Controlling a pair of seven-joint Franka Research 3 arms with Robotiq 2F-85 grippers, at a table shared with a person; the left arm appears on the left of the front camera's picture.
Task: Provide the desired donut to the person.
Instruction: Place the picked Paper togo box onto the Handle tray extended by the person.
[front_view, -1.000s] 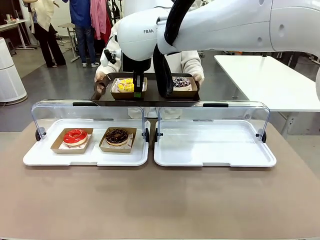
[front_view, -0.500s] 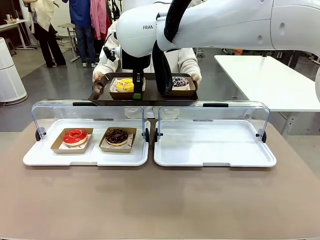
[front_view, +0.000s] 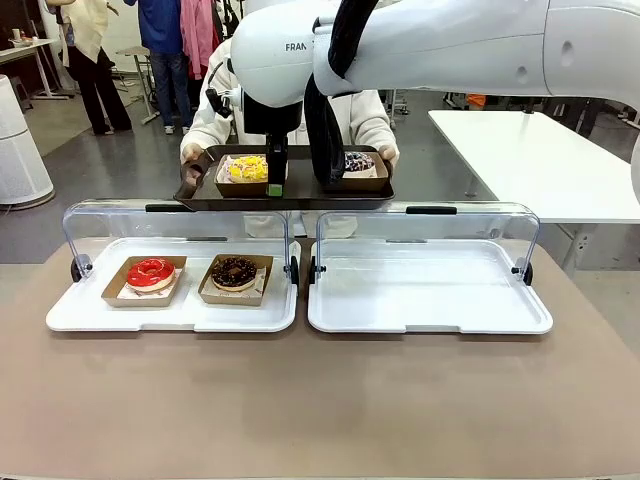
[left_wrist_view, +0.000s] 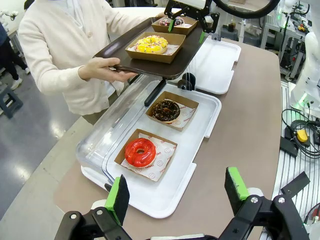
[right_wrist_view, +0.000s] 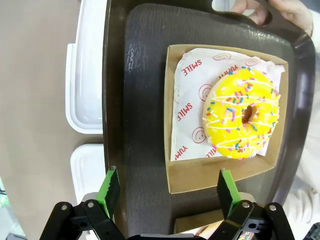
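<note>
The person (front_view: 372, 118) in a cream cardigan holds a dark serving tray (front_view: 285, 195) at the table's far side. On it sit a yellow sprinkled donut (front_view: 246, 168) in a cardboard box and a dark sprinkled donut (front_view: 360, 162) in another box. My right gripper (front_view: 300, 172) hangs open just above the tray between the two boxes. In the right wrist view the right gripper (right_wrist_view: 167, 186) holds nothing, and the yellow donut (right_wrist_view: 242, 113) lies ahead of it on the dark tray (right_wrist_view: 140, 100). My left gripper (left_wrist_view: 177, 192) stands open over the table's near side.
A white display tray (front_view: 90, 318) with a raised clear lid holds a red glazed donut (front_view: 150, 272) and a chocolate donut (front_view: 235, 270). A second white display tray (front_view: 430, 300) stands beside it on the right. Bystanders stand far back left.
My right gripper has opened a little wider and lifted slightly. The person still holds the dark tray with both donuts on it.
</note>
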